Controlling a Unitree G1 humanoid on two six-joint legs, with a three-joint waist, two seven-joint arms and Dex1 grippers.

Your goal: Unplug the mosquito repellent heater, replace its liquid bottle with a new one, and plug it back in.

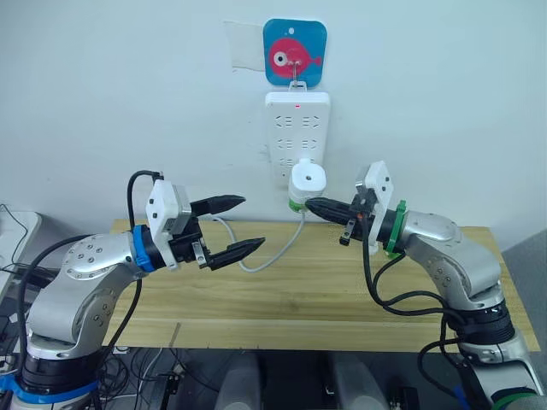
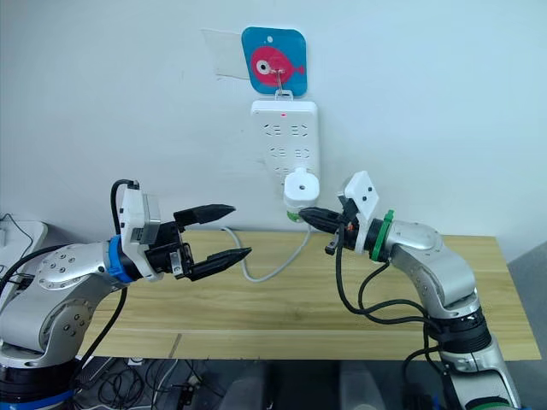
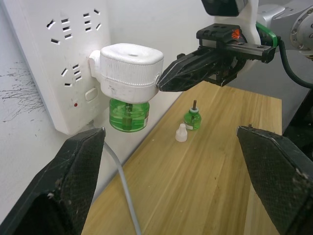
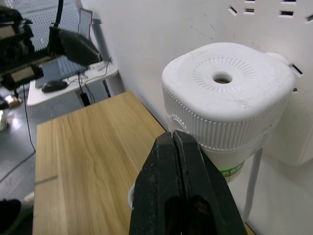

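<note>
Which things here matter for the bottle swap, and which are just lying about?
Job: heater plugged into power strip, green bottle fitted under it, capless bottle and loose white cap on table.
Lying about: fish hook, grey cable.

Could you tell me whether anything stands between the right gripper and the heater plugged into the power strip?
Nothing visible does: the right gripper, shut, has its tips right at the heater on the power strip.

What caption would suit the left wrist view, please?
Right gripper, shut, touches the plugged-in heater; capless bottle and white cap stand on table.
</note>
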